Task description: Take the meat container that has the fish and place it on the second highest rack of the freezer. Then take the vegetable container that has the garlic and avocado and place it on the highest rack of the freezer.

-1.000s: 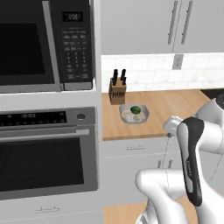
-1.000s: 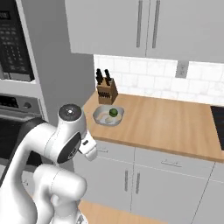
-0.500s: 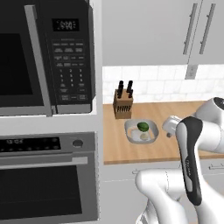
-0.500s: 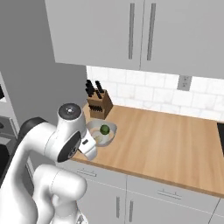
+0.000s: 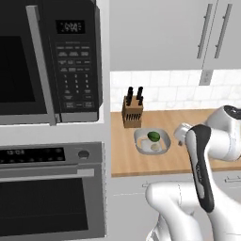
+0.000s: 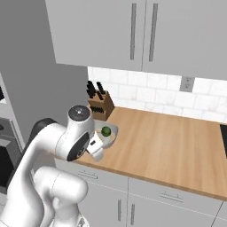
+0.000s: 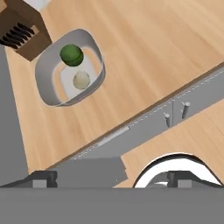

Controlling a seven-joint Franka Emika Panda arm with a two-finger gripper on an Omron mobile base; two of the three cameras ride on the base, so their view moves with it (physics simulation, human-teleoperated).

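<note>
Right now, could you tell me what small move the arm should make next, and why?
Probably lower the tool toward the shallow grey container on the wooden counter. It holds the dark green avocado and pale cream garlic, and the tool hangs apart from it, nearer the counter's front edge.

A glossy white arm point(image 5: 207, 160) of rounded segments, with dark grey joint bands and caps.

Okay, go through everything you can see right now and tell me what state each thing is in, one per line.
vegetable container: on the counter, upright, beside the knife block
avocado: inside the container
garlic: inside the container, next to the avocado
microwave: door closed
oven: door closed
upper cabinets: doors closed
end effector: open, holding nothing
</note>
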